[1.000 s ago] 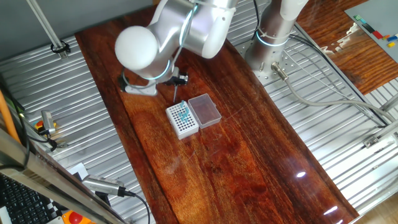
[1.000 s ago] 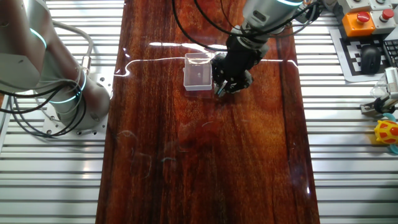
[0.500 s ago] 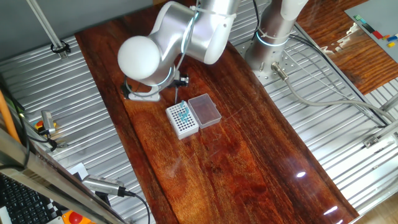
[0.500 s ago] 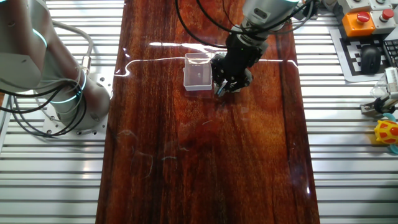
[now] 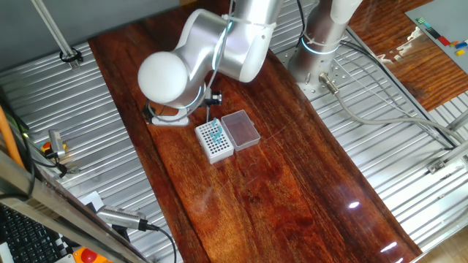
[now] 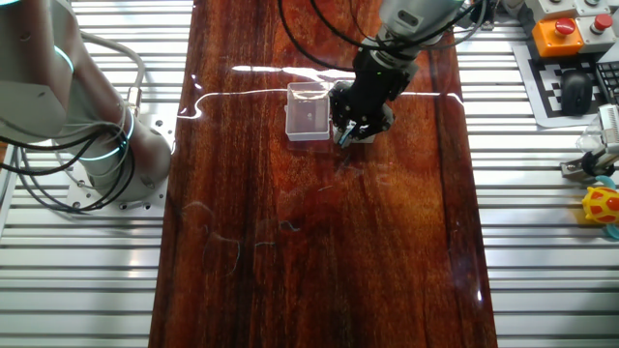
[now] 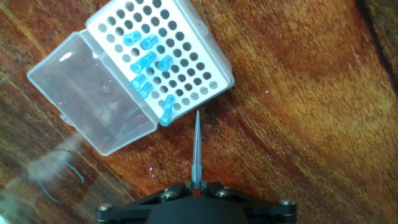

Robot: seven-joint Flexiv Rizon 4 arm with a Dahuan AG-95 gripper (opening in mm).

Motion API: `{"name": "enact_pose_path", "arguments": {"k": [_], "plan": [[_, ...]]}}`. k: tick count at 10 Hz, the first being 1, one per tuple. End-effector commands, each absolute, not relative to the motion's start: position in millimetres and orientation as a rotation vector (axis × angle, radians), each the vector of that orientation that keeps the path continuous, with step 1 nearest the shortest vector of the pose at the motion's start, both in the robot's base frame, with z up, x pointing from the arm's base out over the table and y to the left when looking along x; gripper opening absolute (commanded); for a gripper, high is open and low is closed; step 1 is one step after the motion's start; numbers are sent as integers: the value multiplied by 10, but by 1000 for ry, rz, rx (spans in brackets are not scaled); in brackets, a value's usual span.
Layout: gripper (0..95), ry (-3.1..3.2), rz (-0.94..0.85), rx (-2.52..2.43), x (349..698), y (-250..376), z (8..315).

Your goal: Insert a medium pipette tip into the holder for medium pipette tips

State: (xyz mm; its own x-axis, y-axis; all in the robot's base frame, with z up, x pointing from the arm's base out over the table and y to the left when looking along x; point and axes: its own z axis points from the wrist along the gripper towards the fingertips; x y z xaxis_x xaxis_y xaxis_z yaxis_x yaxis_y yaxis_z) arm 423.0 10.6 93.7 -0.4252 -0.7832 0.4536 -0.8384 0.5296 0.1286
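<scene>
Translucent medium pipette tip [image 7: 197, 146], clenched by the gripper [image 7: 196, 186], has lowered slightly, its point just short of the holder [image 7: 163, 51] ahead; insertion pending.

A clear lidded box [image 7: 93, 109] is lying on my wooden tabletop [image 5: 292, 197]; an orange button box [image 6: 571, 29] is sitting upper right.

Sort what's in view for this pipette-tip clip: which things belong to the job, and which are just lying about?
Part of the job:
- gripper, shut on the medium pipette tip
- white tip holder, some blue tips already seated

Lying about:
- the holder's clear hinged lid, open flat beside it
- orange button box
- yellow toy
</scene>
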Motion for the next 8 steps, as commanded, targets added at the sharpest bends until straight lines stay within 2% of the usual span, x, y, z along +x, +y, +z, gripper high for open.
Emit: {"name": "enact_pose_path", "arguments": {"k": [1,8], "plan": [[0,-2302,165,1330,4216,111,943],[0,-2278,199,1334,4236,145,923]]}}
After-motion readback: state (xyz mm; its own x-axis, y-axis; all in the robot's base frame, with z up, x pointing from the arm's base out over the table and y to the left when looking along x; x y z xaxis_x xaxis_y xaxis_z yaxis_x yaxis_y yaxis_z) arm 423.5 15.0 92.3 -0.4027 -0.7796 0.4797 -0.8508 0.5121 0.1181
